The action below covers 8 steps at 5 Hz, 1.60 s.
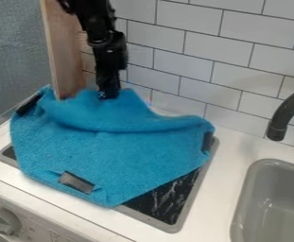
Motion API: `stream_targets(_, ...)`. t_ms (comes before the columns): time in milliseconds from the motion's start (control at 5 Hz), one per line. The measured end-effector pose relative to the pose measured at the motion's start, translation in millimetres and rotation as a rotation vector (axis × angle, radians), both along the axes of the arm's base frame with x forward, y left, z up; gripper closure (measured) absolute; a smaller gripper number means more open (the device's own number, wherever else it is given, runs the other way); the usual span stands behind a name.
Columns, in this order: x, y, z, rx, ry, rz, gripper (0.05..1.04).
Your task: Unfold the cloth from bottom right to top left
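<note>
Across the marbled black stovetop (172, 197), most of it hidden, lies the blue cloth (105, 153), with the gripper (108, 95) at the stovetop's far side, whether spread or pressed together I cannot tell.

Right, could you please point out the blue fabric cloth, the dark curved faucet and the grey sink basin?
Blue fabric cloth (108, 153): camera view, on its middle.
Dark curved faucet (290, 106): camera view, on its bend.
Grey sink basin (244, 198): camera view, left rim.
</note>
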State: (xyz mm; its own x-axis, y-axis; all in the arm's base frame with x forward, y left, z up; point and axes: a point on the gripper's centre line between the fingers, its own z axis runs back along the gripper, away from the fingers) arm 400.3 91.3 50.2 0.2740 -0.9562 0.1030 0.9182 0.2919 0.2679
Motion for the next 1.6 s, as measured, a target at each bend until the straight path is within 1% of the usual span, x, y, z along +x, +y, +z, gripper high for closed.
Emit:
stream_targets(200, 1.5, -2.4, -5.6, 0.006, 0.007, 0.003, 1.033)
stream_targets(400, 0.6, -3.5, -5.9, -0.008, 0.013, 0.026, 1.014)
stream_targets(600, -1.4, -10.7, -6.4, -0.051, 0.025, 0.013, 0.869)
stream_targets(800, -1.2, -11.2, -2.7, -0.059, 0.036, 0.006, 0.64)
stream_targets(1000, -0.7, -10.8, 2.6, -0.086, 0.043, 0.006, 0.32)
stream_targets(1200, -2.7, -10.0, 2.3, -0.093, 0.053, 0.008, 0.081)
stream_targets(1400, -9.3, -14.5, 17.9, -0.125, 0.065, -0.009, 0.075)
stream_targets(1600, -20.2, -15.7, 47.3, -0.147, 0.058, -0.045, 0.084)
